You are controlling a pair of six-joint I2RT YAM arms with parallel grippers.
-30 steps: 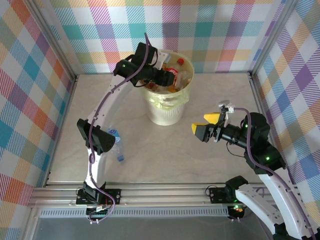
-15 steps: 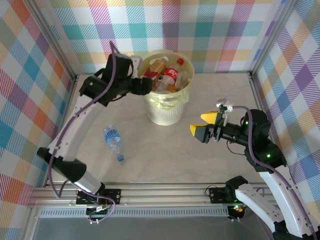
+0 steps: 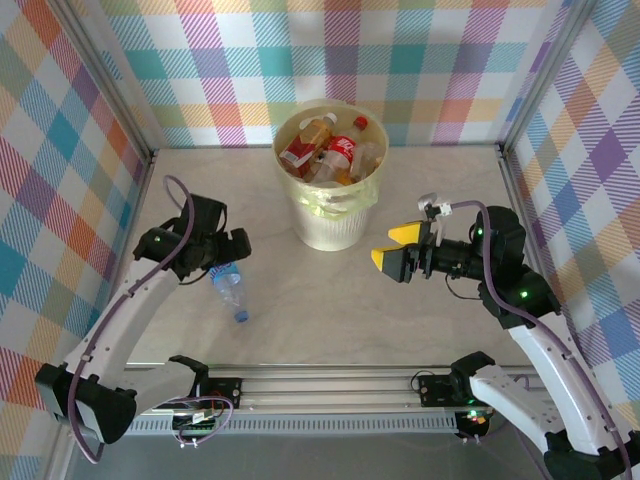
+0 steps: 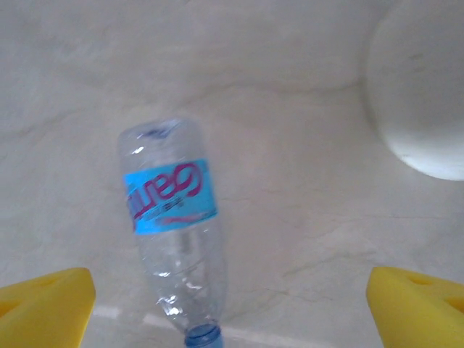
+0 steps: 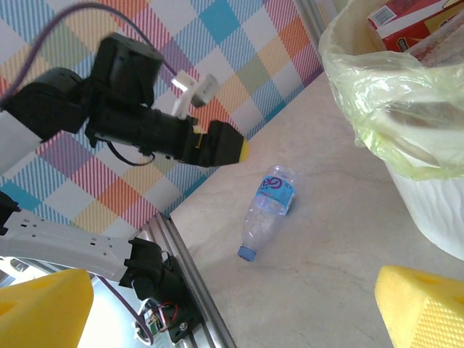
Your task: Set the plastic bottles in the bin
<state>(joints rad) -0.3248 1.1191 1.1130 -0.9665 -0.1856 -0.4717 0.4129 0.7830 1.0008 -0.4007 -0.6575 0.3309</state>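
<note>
The left gripper (image 4: 230, 308) hovers with its jaws spread wide and empty over a clear blue-labelled water bottle (image 4: 172, 232). The bottle lies on its side on the worktop (image 4: 304, 145), left and near of the bin (image 3: 330, 225), cap toward the near edge. The pose looks lined up for a pick. The right gripper (image 3: 395, 250) hangs right of the bin, jaws wide, holding nothing. Several bottles (image 3: 335, 150) sit inside the bin.

I see the bottle (image 4: 174, 246) as thin clear plastic, dented and shiny, with a glossy blue label. The table (image 4: 304, 145) looks smooth, matt and marble-patterned. The bin (image 3: 328, 232) is matt plastic, its liner (image 5: 377, 94) thin, crinkled, glossy film. My right pads (image 5: 424, 312) look like matt, porous foam.
</note>
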